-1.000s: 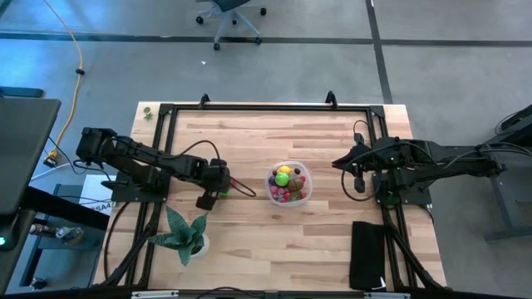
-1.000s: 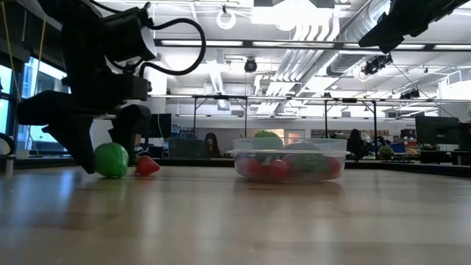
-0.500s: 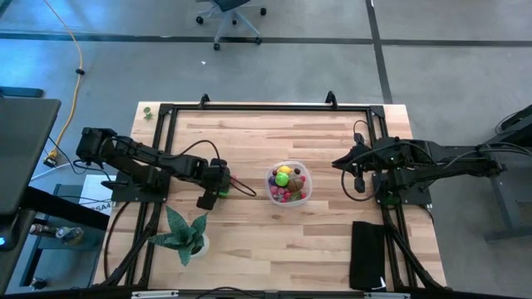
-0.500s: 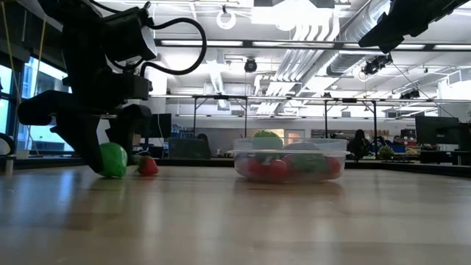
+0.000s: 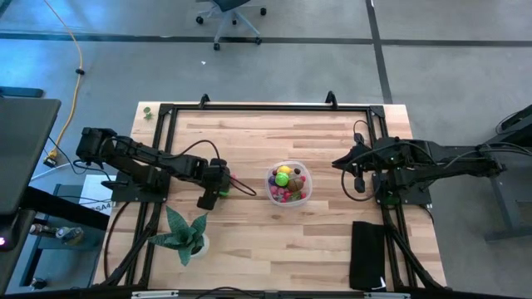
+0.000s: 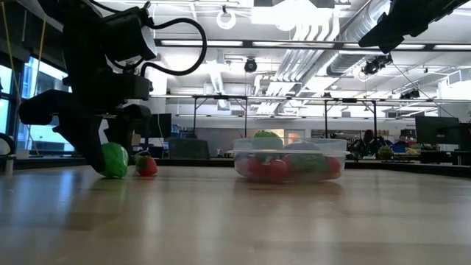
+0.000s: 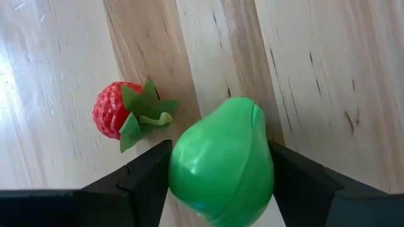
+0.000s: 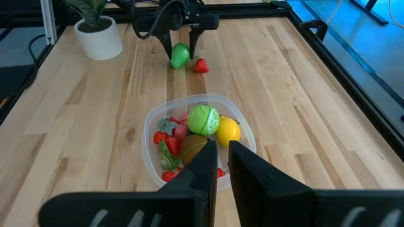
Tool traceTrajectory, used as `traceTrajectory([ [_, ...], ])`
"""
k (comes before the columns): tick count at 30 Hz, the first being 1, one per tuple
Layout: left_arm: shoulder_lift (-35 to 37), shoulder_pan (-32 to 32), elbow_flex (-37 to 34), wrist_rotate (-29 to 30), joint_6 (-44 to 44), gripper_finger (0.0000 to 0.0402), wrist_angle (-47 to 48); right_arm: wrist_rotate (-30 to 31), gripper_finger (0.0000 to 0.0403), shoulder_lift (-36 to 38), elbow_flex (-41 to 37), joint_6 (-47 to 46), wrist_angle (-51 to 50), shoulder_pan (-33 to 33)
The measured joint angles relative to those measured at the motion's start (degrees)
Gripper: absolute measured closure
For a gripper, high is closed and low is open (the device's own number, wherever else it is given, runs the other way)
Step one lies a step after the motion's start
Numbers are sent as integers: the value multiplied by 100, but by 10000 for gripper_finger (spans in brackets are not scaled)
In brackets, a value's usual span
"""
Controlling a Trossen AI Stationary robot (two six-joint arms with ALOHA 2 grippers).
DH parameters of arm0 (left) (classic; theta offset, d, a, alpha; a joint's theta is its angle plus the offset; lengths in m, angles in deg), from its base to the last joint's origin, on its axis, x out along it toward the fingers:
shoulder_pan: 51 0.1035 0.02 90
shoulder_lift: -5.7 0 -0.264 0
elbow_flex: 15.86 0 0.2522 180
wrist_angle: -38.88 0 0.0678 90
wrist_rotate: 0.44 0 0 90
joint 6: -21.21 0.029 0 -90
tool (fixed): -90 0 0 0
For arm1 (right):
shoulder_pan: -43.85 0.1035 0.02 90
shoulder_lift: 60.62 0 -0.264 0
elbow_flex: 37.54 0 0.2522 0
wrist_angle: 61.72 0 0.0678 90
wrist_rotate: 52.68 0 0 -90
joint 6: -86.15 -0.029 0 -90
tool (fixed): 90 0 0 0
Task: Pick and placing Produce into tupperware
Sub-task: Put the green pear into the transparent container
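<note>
A green toy pear (image 7: pixel 221 161) lies on the wooden table, left of the tupperware (image 5: pixel 270 174). My left gripper (image 5: pixel 218 193) stands over it, shut on it. A red strawberry (image 7: pixel 117 110) lies on the table just beside the pear, untouched. The clear tupperware (image 8: pixel 151 116) holds several small produce pieces, among them a green ball and a yellow one. My right gripper (image 5: pixel 339 163) hangs shut and empty above the table, right of the tupperware. My left gripper pinches the pear's wide body between its two fingers, one on each side (image 7: pixel 175 170). The fingers (image 6: pixel 94 151) come steeply from above, slanting down. The pear (image 6: pixel 113 160) rests on the table top.
A potted spiky green plant (image 5: pixel 184 232) stands near the front left. A black pad (image 5: pixel 366 253) lies at the front right. A black frame (image 5: pixel 249 106) runs around the table. Bare wood lies between the pear and the tupperware.
My left gripper's fingers have closed in on the green pear from both sides, the arm staying in place. The pear and the strawberry remain on the table.
</note>
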Motion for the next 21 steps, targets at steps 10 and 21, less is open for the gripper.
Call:
traceTrajectory([
  [10,223,0,2,126,-186,175,-30,0,373,-2,0,0,0,-1],
  [21,1337,-1,6,1143,-40,177,-1821,0,373,0,2,0,-2,1],
])
